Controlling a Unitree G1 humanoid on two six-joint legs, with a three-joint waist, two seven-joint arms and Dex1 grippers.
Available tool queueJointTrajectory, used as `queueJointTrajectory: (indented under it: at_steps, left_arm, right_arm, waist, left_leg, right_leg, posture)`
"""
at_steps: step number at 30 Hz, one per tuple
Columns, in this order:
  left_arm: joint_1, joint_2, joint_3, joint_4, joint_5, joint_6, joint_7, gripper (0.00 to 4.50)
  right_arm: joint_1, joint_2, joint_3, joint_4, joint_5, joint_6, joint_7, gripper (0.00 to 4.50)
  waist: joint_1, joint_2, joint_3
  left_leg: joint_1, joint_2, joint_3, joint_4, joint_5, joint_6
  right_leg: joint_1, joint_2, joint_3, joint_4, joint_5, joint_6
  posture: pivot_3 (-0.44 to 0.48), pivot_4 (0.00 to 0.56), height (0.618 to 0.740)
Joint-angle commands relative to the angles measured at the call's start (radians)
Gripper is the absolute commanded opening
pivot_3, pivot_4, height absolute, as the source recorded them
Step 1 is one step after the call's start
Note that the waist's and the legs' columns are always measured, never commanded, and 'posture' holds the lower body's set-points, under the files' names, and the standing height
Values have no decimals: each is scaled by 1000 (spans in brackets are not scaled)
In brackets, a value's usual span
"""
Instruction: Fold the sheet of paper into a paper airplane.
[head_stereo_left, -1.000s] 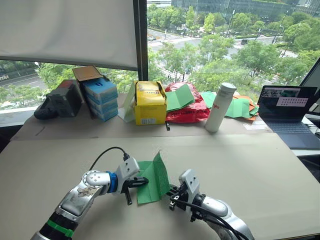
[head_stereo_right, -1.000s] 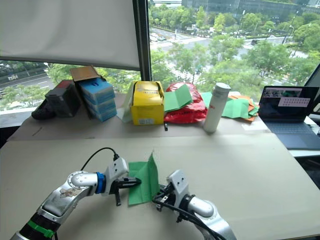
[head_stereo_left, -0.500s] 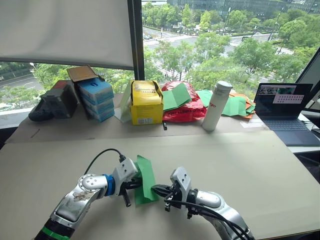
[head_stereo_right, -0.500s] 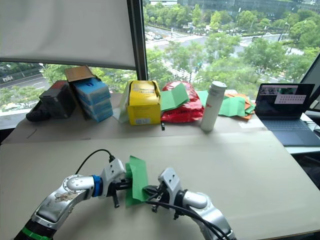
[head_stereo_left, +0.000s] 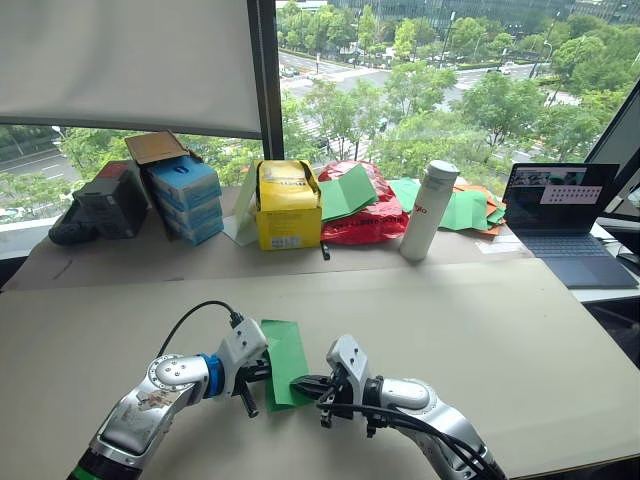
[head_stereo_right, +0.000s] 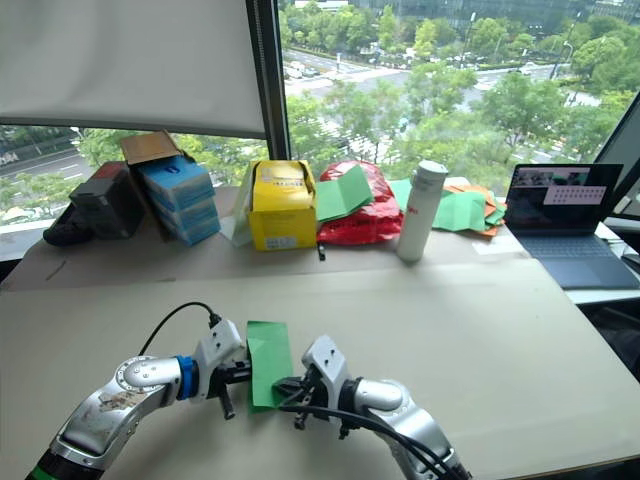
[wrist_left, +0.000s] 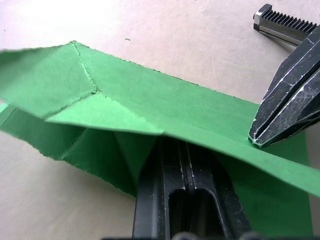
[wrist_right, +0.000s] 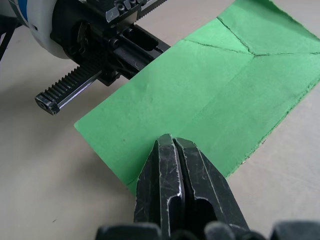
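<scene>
Behind the table (head_stereo_left: 520, 330) — yellow box (head_stereo_left: 286, 205), white bottle (head_stereo_left: 424, 211), laptop (head_stereo_left: 563, 215).

sheet of paper (head_stereo_left: 286, 361) | bright green, creased | folded over, held up between both grippers

Left arm (head_stereo_left: 165, 395): silver metal casing with scuffed patches, a blue ring ahead of a white wrist block, a green band near the elbow, and a black cable looping over the wrist. Right arm (head_stereo_left: 420, 405): smooth silver-grey with black cables. Both grippers carried scratched black fingers (wrist_right: 175, 175) and toothed black rails.
</scene>
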Motion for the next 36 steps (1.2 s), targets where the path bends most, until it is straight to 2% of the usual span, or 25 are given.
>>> queueJointTrajectory:
  at_steps: [1, 4, 7, 9, 12, 17, 22, 24, 28, 36]
  left_arm:
    - [41, 75, 102, 1, -54, 89, -32, 0]
    - [35, 95, 195, -25, -152, 143, -59, 0]
    - [-35, 57, 294, -54, -315, 250, -63, 0]
    - [-64, 33, 303, -64, -379, 286, -66, 0]
    - [-84, -22, 265, -59, -400, 301, -32, 0]
    - [-72, -59, 138, 4, -282, 229, 27, 0]
    - [-27, 3, 10, 92, -111, 83, 16, 0]
    - [-23, 2, -4, 100, -103, 59, 10, 0]
    - [-15, -3, -31, 100, -83, 30, 5, 0]
    - [3, -11, -26, 87, -80, 17, 6, 0]
  right_arm:
    - [12, 0, 10, 59, -23, -26, 6, 51]
    - [6, 1, 5, 69, -24, -33, 7, 51]
    - [-2, 0, 0, 73, -23, -31, 8, 51]
    - [-6, -1, 0, 75, -25, -28, 7, 51]
    - [-7, -6, 0, 68, -27, -22, 6, 51]
    - [-10, -12, -10, 38, -22, 0, -5, 51]
    - [-12, -25, -26, -14, -10, 39, -11, 51]
    - [-20, -33, -27, -30, -6, 50, -3, 51]
    - [-65, -38, -53, -21, 3, 64, 3, 51]
    - [-183, -60, -59, 148, -16, 2, 87, 51]
  waist:
    - [-1, 0, 0]
    - [2, 0, 0]
    - [6, -4, 1]
    - [8, -6, 2]
    - [7, -7, 1]
    - [6, -7, 2]
    - [9, -6, 2]
    - [11, -5, 3]
    - [15, -3, 4]
    - [16, -1, 5]
  left_leg:
    - [1, 0, 0, -1, 0, 0]
    - [1, 0, 0, -1, 1, -1]
    - [1, 0, 0, -1, 1, -1]
    - [1, 0, -1, 0, 1, -1]
    - [1, 0, -1, 0, 1, -2]
    - [0, -1, -1, 0, 1, -2]
    - [-1, 0, -1, -1, 0, -2]
    - [-1, -1, -1, -1, -3, -8]
    - [-1, -1, -1, -1, -3, -7]
    - [-1, -1, -1, -1, 1, -1]
  right_leg:
    - [0, 0, 0, 0, 0, -1]
    - [0, 0, -1, 1, -1, -1]
    - [0, 0, -1, 1, 0, -1]
    - [0, 0, -1, 1, 0, -1]
    - [1, 0, -1, 1, 0, 0]
    - [0, 0, -1, 1, 0, -1]
    - [-1, 0, -1, 0, 0, -1]
    - [-1, -1, -1, -1, 0, -1]
    - [-1, -2, -1, 0, 0, -1]
    - [0, -2, -2, -1, 0, -1]
  posture:
    - [0, 150, 740]
    - [0, 150, 740]
    - [0, 150, 740]
    - [0, 150, 740]
    - [0, 150, 740]
    - [0, 150, 740]
    - [0, 150, 740]
    - [0, 150, 740]
    - [0, 150, 740]
    - [0, 150, 740]
